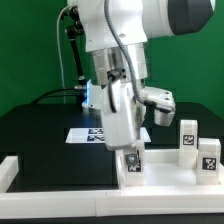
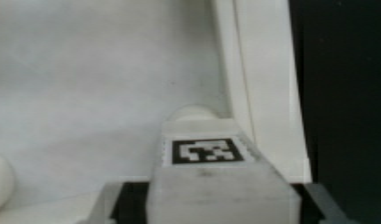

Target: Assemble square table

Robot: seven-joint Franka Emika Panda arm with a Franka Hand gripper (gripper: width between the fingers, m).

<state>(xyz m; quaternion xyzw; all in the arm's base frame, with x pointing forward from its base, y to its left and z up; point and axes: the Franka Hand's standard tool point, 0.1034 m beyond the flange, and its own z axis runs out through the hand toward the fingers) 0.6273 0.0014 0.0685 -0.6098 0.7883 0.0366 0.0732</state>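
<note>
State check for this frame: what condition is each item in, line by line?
Gripper: jaws shut on a leg, held upright.
Held leg: upright, over the tabletop near its rim.
Tabletop: lying flat.
Two loose legs: standing upright, ungrasped.
Marker board: flat on table.

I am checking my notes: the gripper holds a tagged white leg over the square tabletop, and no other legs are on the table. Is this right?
Not quite. The gripper does hold a tagged leg over the tabletop, but the exterior view shows two more legs standing at its right.
</note>
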